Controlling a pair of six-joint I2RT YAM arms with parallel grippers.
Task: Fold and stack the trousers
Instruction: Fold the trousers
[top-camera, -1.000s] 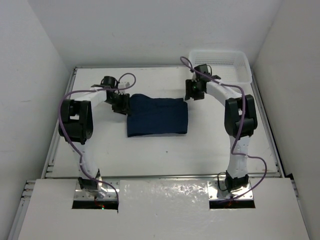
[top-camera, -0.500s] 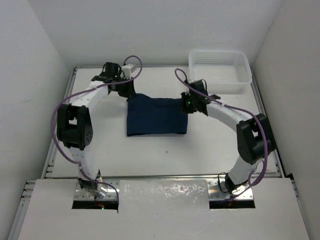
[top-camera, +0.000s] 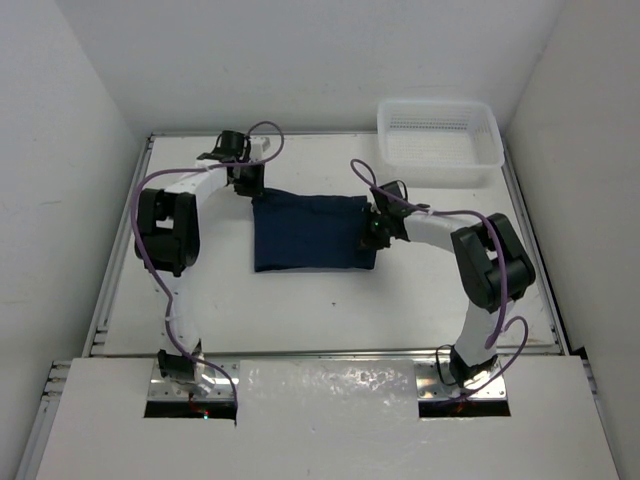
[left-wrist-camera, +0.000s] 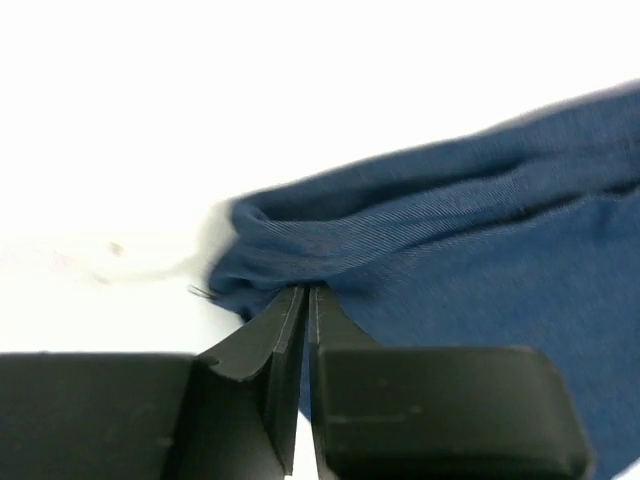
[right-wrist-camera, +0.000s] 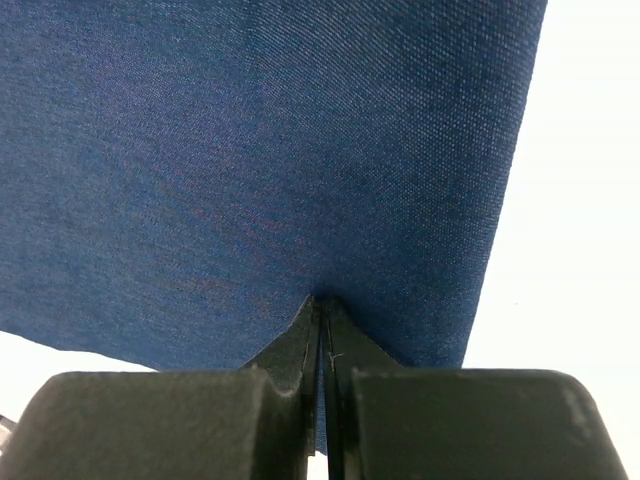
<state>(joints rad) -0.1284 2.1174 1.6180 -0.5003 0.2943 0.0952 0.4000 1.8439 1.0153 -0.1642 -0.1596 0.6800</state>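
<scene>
White table (top-camera: 330, 300) between plain white walls, with a white mesh basket (top-camera: 440, 135) at the upper right of the overhead view. Item: one pair of trousers (top-camera: 312, 232), dark navy denim, folded into a compact rectangle at the centre of the table, in the same spot and shape as a second ago. Changes since then: the left gripper (top-camera: 247, 187) has moved from the middle of the bundle's left edge up to its upper left corner. The right gripper (top-camera: 372, 228) has come away from the basket side down to the bundle's right edge. Both sets of jaws have gone from partly apart to together. Left gripper: fingers clamped on a puckered corner of the cloth, which gathers into their tips in the left wrist view. Right gripper: fingers pressed flat together, tips against the denim; whether any cloth lies between them cannot be told. Hard to make out: the table in the left wrist view is washed out, and the cloth's far edge there is blurred. Cloth surface: fine even twill, smooth on the right side, soft folds at the left corner.
</scene>
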